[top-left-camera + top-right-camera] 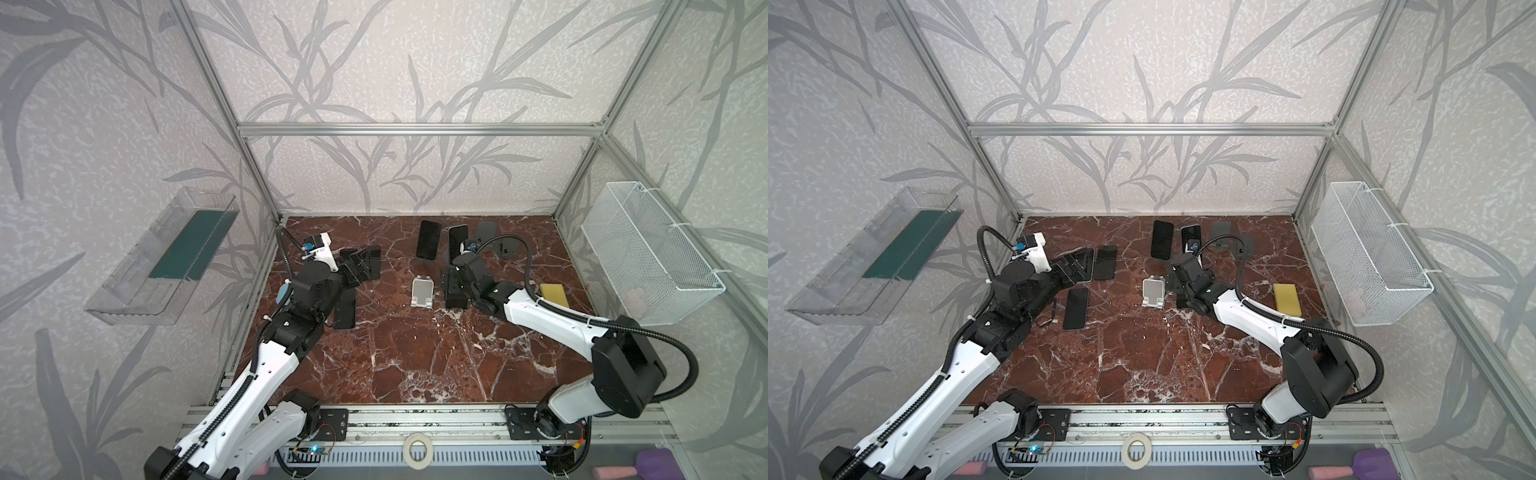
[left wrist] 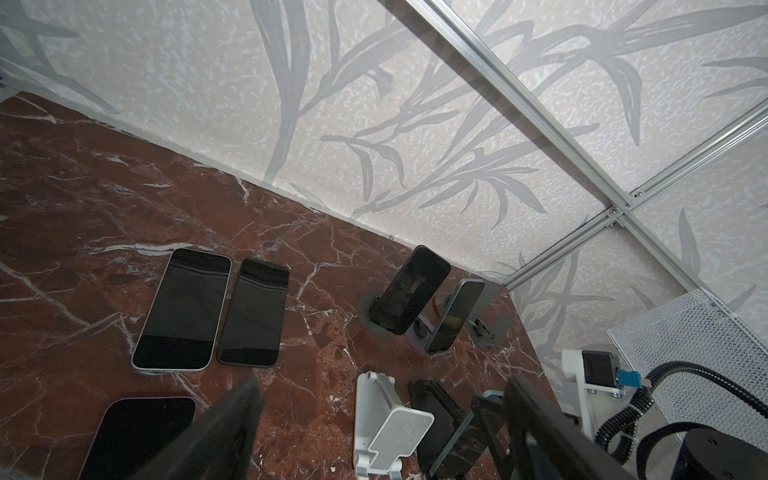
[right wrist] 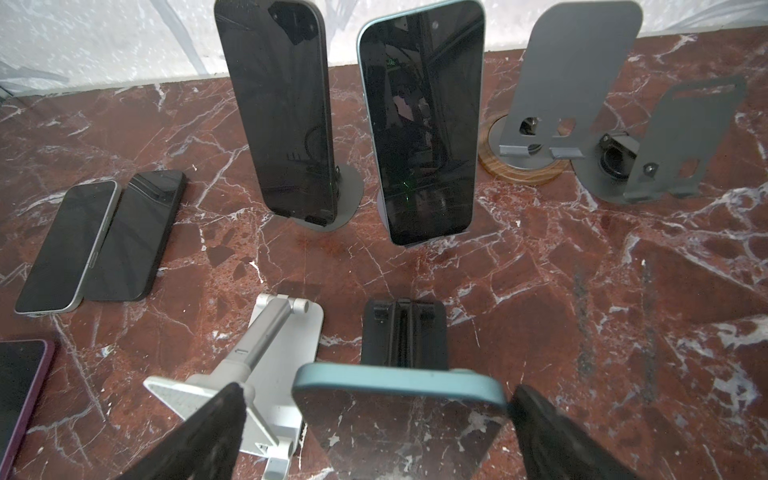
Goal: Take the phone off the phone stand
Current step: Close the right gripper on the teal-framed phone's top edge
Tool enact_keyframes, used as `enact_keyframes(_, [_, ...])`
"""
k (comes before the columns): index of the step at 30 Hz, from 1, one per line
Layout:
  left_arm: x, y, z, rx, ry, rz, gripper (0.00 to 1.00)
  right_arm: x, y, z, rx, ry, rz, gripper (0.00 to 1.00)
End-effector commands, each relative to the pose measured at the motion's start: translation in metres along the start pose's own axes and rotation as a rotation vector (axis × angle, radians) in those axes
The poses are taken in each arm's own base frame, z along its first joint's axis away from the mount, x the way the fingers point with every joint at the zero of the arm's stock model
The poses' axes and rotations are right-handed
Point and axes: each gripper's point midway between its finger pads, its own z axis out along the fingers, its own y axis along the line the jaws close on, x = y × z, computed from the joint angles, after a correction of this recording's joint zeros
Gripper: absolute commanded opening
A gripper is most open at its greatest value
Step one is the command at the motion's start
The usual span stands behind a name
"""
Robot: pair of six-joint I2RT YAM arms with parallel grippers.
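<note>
Right hand (image 3: 378, 392): open wide, astride the phone (image 3: 399, 419), gripping nothing.
Phone: lower middle of the right wrist frame, propped on the black stand (image 3: 403, 332).
Risk: closing, I may clip the white stand (image 3: 266, 336) just beside it; lifting, I may drag the black stand along.

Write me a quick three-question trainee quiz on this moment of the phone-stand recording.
1. True or false: the white folding stand is empty.
2. How many dark-screened phones lie flat on the red marble table? A one, B three, C six.
3. Fill in: the right gripper straddles the blue-edged phone on the black stand with its jaws ___.
Key: 1 true; 2 B; 3 open.
</note>
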Motion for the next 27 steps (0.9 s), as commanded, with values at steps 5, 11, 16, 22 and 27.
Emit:
enact_keyframes(5, [-0.007, -0.004, -0.001, 0.01, -0.013, -0.017, 0.91, -0.003, -0.006, 0.011, 0.047, -0.038, 0.001, 0.9])
enact_keyframes(11, [-0.008, -0.005, -0.002, 0.013, -0.018, -0.022, 0.91, -0.002, -0.007, 0.015, 0.055, -0.045, 0.001, 0.85])
enact_keyframes(16, [-0.006, -0.005, -0.001, 0.014, -0.011, -0.022, 0.91, -0.001, -0.007, 0.016, 0.056, -0.049, 0.011, 0.84])
enact_keyframes(22, [-0.005, -0.005, 0.001, 0.016, -0.005, -0.026, 0.91, 0.0, -0.009, 0.016, 0.059, -0.049, 0.003, 0.79])
enact_keyframes(27, [-0.003, -0.005, 0.002, 0.02, 0.002, -0.025, 0.91, 0.004, -0.009, 0.018, 0.054, -0.05, -0.001, 0.79])
